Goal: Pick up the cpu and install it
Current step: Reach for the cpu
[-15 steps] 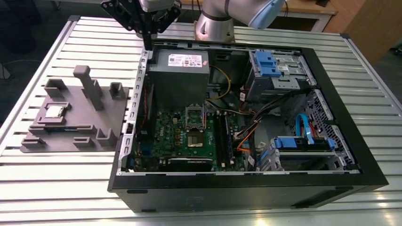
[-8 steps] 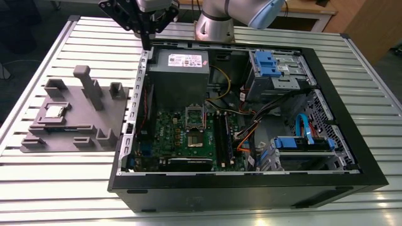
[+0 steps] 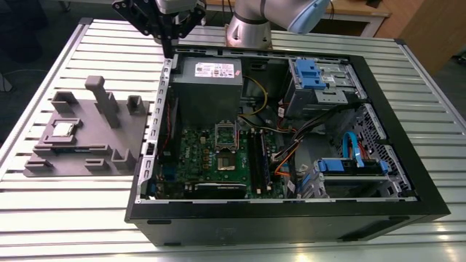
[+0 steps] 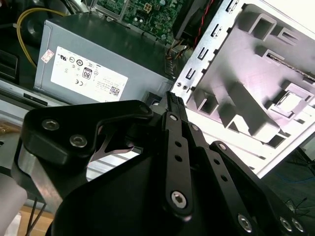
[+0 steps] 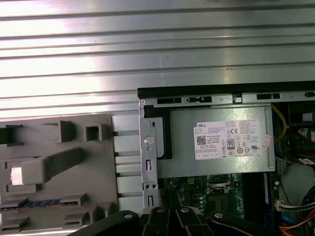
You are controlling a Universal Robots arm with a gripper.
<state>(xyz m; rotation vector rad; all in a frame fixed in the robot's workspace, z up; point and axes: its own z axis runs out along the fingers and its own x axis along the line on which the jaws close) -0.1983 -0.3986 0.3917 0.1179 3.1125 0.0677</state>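
Nothing of the task shows as done yet: the cpu point(image 3: 64, 129), a small flat square chip with a shiny silver top, lies in a shallow pocket of the grey plastic blocky fixture point(image 3: 109, 143) on the ribbed aluminium table point(image 3: 73, 218), outside the open black computer case point(image 3: 291, 218) on the exterior view's left. The black tool point(image 3: 169, 50) hangs high over the case's far corner, above the grey boxy power supply point(image 3: 207, 71), well apart from the cpu; its fingers look pressed together and pinch nothing. Both the pick and the install are left, in my judgement. The silver-framed rectangular socket point(image 3: 226, 135) sits on the green motherboard point(image 3: 196, 158) deep inside the case and looks unoccupied, though that is hard to tell. Between fixture and socket stands the case's perforated metal side wall point(image 3: 161, 109). The fixture's tall grey posts point(image 3: 102, 98) rise near the cpu's pocket. A tangle of yellow, orange and black cables point(image 3: 280, 136) runs just beside the socket, with blue-clipped drive cages point(image 3: 320, 76) beyond.
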